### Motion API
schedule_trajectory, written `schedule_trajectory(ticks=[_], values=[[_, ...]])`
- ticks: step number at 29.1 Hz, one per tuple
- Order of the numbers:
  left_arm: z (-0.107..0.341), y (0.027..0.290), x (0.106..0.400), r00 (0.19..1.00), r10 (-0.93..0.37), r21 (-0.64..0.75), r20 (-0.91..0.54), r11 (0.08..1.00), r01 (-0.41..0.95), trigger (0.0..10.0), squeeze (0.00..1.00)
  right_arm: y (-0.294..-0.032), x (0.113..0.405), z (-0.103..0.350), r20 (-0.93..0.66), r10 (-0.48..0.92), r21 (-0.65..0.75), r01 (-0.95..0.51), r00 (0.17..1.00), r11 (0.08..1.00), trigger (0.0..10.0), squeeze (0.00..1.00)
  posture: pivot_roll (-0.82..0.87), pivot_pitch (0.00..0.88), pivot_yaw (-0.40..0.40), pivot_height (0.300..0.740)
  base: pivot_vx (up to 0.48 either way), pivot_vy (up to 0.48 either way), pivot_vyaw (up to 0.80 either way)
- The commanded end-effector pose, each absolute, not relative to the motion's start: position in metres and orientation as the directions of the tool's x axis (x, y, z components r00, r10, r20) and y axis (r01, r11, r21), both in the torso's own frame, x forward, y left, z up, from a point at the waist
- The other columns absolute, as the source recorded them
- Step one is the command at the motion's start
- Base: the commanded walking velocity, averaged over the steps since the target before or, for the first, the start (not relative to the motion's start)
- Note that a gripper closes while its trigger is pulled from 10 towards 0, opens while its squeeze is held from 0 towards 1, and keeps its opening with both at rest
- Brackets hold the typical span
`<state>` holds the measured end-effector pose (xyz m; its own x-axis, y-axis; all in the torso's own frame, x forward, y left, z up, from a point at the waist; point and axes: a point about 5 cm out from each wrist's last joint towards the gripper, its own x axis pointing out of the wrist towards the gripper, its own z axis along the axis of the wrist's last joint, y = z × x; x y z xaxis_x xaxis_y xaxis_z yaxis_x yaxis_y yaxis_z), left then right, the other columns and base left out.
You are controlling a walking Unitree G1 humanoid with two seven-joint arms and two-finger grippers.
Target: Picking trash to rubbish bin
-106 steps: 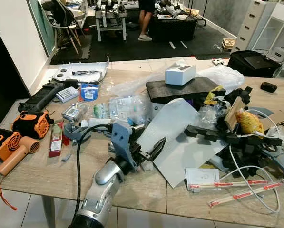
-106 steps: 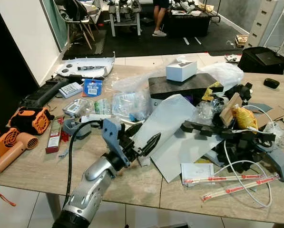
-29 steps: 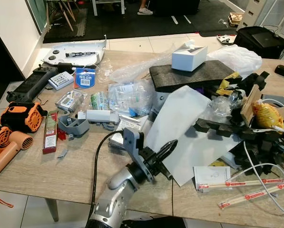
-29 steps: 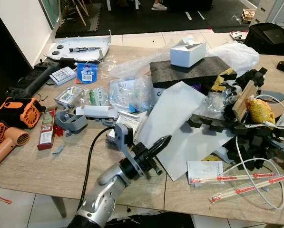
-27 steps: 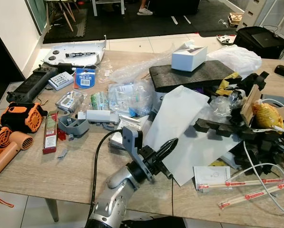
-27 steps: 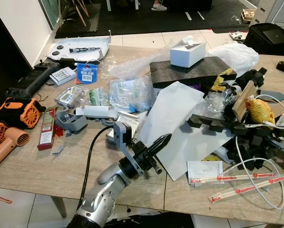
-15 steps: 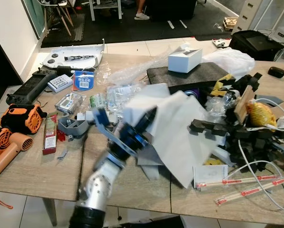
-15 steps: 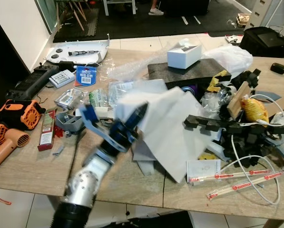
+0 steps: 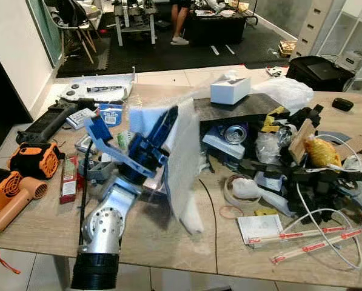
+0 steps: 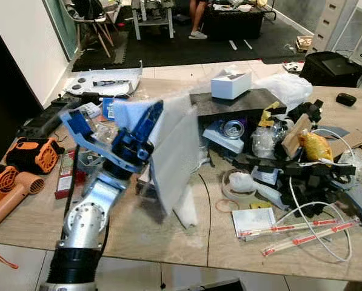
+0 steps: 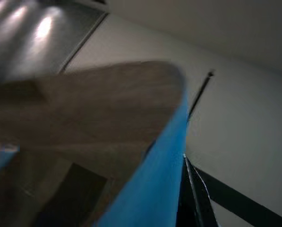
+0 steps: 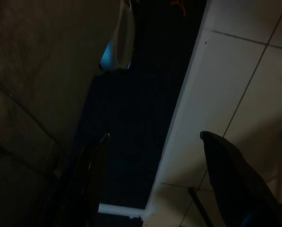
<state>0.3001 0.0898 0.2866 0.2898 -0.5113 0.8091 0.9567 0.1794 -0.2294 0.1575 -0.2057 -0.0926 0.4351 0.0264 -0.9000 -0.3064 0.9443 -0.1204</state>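
Observation:
My left gripper point(image 9: 166, 123) is raised above the table's left half, shut on the edge of a large white foam sheet point(image 9: 185, 159). The sheet hangs upright from the fingers, and its lower corner hangs clear of the wooden table point(image 9: 156, 233). In the left wrist view the sheet point(image 11: 84, 104) sits blurred right against the camera, beside a black finger point(image 11: 152, 187). In the dark right wrist view my right gripper point(image 12: 157, 161) hangs idle over floor tiles, its two fingers apart with nothing between them.
A tape roll point(image 9: 238, 189), a drinks can point(image 9: 234, 133), black foam pieces point(image 9: 302, 173), cables and wrapped chopsticks point(image 9: 305, 239) crowd the right. A white box point(image 9: 230, 91) sits on a dark slab. Orange tools point(image 9: 17, 182) lie left. A person's legs point(image 9: 181, 24) stand far back.
The foam sheet, lying flat a second ago, has been lifted upright by my left gripper, uncovering the can and the tape roll. The camera has also shifted.

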Motion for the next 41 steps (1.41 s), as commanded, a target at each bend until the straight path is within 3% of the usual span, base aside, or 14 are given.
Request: schedule_trajectory(ticks=[1, 3, 5, 8, 9, 10, 13, 15, 21, 30, 41], values=[[0.297, 0.092, 0.286, 0.189, -0.539, -0.152, 0.821, 0.114, 0.982, 0.0, 0.00, -0.200, 0.150, -0.097, -0.910, 0.043, -0.092, -0.303, 0.412, 0.949, 10.0, 0.00, -0.16, 0.140, 0.067, 0.740, 0.000, 0.000, 0.00], [0.296, 0.095, 0.273, 0.111, -0.559, -0.112, 0.822, 0.033, 0.993, 0.0, 0.00, -0.199, 0.152, -0.096, -0.909, 0.043, -0.092, -0.300, 0.414, 0.950, 10.0, 0.00, -0.16, 0.132, 0.068, 0.740, 0.000, 0.000, 0.00], [0.294, 0.096, 0.270, 0.098, -0.576, -0.109, 0.811, 0.016, 0.994, 0.0, 0.00, -0.199, 0.152, -0.096, -0.909, 0.042, -0.092, -0.299, 0.415, 0.950, 10.0, 0.00, -0.16, 0.132, 0.068, 0.740, 0.000, 0.000, 0.00], [0.282, 0.098, 0.267, 0.108, -0.624, -0.124, 0.774, 0.018, 0.992, 0.0, 0.00, -0.199, 0.153, -0.096, -0.908, 0.042, -0.093, -0.298, 0.417, 0.950, 10.0, 0.00, -0.15, 0.127, 0.066, 0.740, 0.000, 0.000, 0.00], [0.276, 0.101, 0.269, 0.146, -0.629, -0.150, 0.764, 0.047, 0.988, 0.0, 0.00, -0.199, 0.154, -0.095, -0.908, 0.043, -0.093, -0.298, 0.417, 0.950, 10.0, 0.00, -0.15, 0.123, 0.064, 0.740, 0.000, 0.000, 0.00], [0.273, 0.105, 0.271, 0.190, -0.621, -0.182, 0.761, 0.078, 0.980, 0.7, 0.00, -0.199, 0.154, -0.095, -0.908, 0.043, -0.092, -0.300, 0.417, 0.949, 10.0, 0.00, -0.14, 0.121, 0.063, 0.740, 0.000, 0.000, 0.00], [0.268, 0.115, 0.274, 0.266, -0.596, -0.231, 0.757, 0.136, 0.963, 3.2, 0.00, -0.198, 0.155, -0.095, -0.909, 0.045, -0.092, -0.304, 0.415, 0.948, 10.0, 0.00, -0.14, 0.119, 0.061, 0.740, 0.000, 0.000, 0.00], [0.266, 0.122, 0.278, 0.327, -0.574, -0.271, 0.751, 0.185, 0.945, 10.0, 0.00, -0.198, 0.156, -0.095, -0.909, 0.046, -0.092, -0.308, 0.414, 0.947, 10.0, 0.00, -0.13, 0.117, 0.056, 0.740, 0.000, 0.000, 0.00], [0.254, 0.135, 0.287, 0.486, -0.542, -0.387, 0.686, 0.293, 0.874, 10.0, 0.00, -0.198, 0.156, -0.095, -0.912, 0.048, -0.095, -0.324, 0.408, 0.941, 10.0, 0.00, -0.12, 0.114, 0.047, 0.740, 0.000, 0.000, 0.00], [0.226, 0.121, 0.286, 0.541, -0.593, -0.465, 0.597, 0.294, 0.835, 10.0, 0.00, -0.199, 0.155, -0.095, -0.916, 0.046, -0.099, -0.334, 0.400, 0.937, 10.0, 0.00, -0.12, 0.114, 0.037, 0.740, -0.190, 0.000, 0.00], [0.214, 0.111, 0.284, 0.550, -0.611, -0.491, 0.569, 0.283, 0.824, 10.0, 0.00, -0.201, 0.153, -0.096, -0.920, 0.042, -0.102, -0.340, 0.391, 0.935, 10.0, 0.00, -0.11, 0.113, 0.031, 0.740, -0.342, 0.000, 0.00]])
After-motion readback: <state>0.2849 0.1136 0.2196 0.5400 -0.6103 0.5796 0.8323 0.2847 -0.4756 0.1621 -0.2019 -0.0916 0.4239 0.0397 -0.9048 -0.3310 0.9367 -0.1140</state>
